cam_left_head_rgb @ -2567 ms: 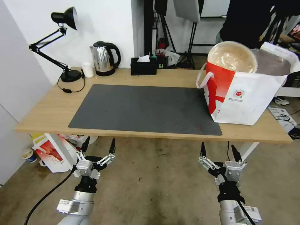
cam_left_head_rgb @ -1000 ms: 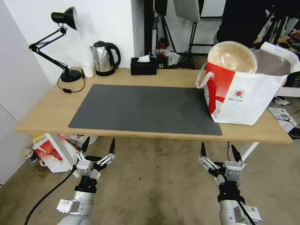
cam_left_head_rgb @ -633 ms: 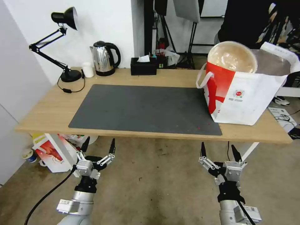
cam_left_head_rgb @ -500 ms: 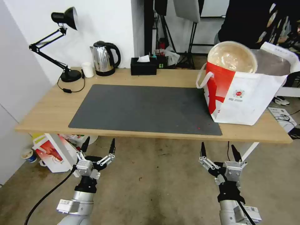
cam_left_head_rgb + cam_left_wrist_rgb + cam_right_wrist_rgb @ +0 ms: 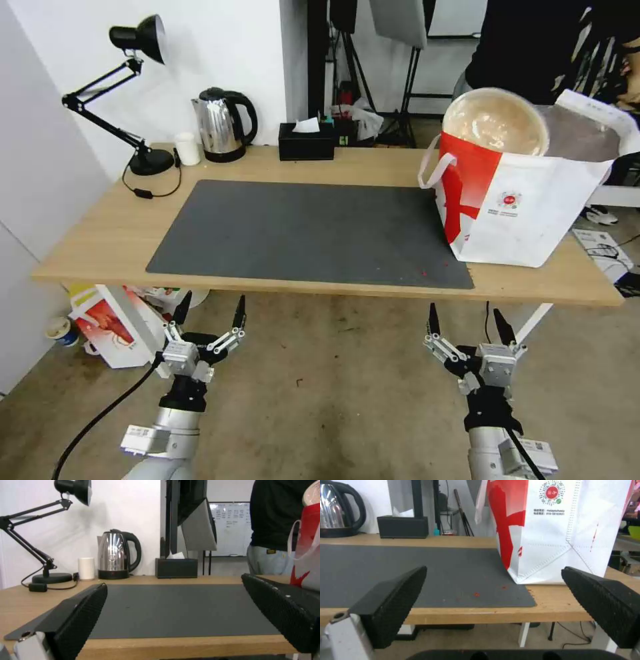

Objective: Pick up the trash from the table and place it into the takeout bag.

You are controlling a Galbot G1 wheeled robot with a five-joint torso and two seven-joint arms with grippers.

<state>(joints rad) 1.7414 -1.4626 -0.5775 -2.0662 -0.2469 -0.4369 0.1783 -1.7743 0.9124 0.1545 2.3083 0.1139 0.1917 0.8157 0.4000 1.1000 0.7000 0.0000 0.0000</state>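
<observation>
Head view: both arms hang low in front of the table's (image 5: pixel 100 233) near edge, above the concrete floor. The left gripper (image 5: pixel 208 313) sits below the near left stretch, the right gripper (image 5: pixel 467 320) below the near right stretch, each with its fingers spread wide and nothing between them. On the tabletop, the takeout bag (image 5: pixel 527 213) stands upright at the right end, its near left corner resting on the right edge of the dark grey mat (image 5: pixel 307 230). A beige pulp bowl (image 5: pixel 495 121) leans on edge out of the bag's open top, against the left wall. A few red crumbs (image 5: pixel 476 594) dot the mat's near right corner. Along the far edge stand a desk lamp (image 5: pixel 133 100), a small white cup (image 5: pixel 187 148), a steel kettle (image 5: pixel 223 124) and a black tissue box (image 5: pixel 306 141).
</observation>
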